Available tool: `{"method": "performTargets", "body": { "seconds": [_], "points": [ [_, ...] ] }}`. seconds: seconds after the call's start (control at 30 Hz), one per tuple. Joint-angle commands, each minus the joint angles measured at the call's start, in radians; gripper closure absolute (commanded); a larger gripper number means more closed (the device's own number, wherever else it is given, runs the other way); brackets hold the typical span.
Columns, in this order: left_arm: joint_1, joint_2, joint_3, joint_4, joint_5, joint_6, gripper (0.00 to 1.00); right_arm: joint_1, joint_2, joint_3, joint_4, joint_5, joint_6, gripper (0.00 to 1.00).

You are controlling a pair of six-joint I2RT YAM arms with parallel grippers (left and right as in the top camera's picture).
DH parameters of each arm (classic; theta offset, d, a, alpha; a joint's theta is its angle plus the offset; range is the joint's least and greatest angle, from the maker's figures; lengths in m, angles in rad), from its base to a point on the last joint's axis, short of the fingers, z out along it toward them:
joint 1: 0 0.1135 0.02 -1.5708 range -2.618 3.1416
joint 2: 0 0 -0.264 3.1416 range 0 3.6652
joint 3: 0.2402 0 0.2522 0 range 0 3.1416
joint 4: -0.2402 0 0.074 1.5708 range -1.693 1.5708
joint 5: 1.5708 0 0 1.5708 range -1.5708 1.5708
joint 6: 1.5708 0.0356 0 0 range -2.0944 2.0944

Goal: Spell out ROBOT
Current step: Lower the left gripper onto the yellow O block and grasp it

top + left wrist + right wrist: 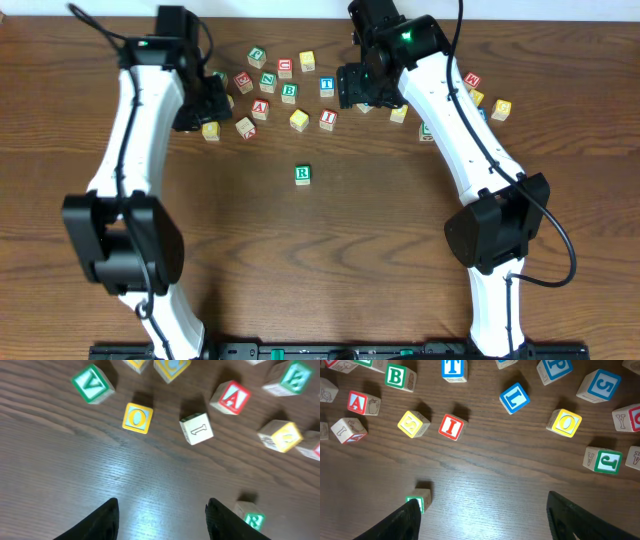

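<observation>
ROBOT has only its R cube (303,175) set apart. The B cube (395,376), T cube (327,86) and yellow O cubes (566,423) lie in the scatter. The left gripper (161,510) and right gripper (482,505) hover with fingers parted, both empty.

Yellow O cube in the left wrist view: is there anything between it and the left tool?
Nothing visible. Only bare table lies between the left tool and the yellow O cube. The white cube stands beside it, not touching.
</observation>
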Motion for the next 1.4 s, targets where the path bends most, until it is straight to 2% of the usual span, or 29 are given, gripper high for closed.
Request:
{"method": "performTargets", "body": {
  "seconds": [0.0,0.1,0.17,0.27,0.77,1.37],
  "points": [
    [-0.004,0.048,-0.01,0.008,-0.049,-0.029,0.44,0.0,-0.009,0.019,-0.005,-0.002,-0.024,0.24],
    [-0.002,0.076,-0.01,0.017,-0.081,-0.004,0.44,0.0,-0.009,0.02,-0.007,-0.002,-0.034,0.24],
    [-0.002,0.114,-0.01,0.049,-0.081,0.097,0.44,0.0,-0.009,0.019,-0.007,-0.002,-0.034,0.23],
    [0.0,0.156,-0.01,0.085,-0.082,0.142,0.44,0.0,-0.009,0.019,-0.008,0.006,-0.034,0.23],
    [0.042,0.202,-0.01,0.149,-0.08,0.206,0.44,0.0,-0.008,0.019,-0.022,0.006,-0.049,0.22],
    [0.043,0.293,-0.016,0.217,-0.076,0.2,0.43,0.001,-0.008,0.019,-0.026,0.006,-0.049,0.21]
  ]
}}
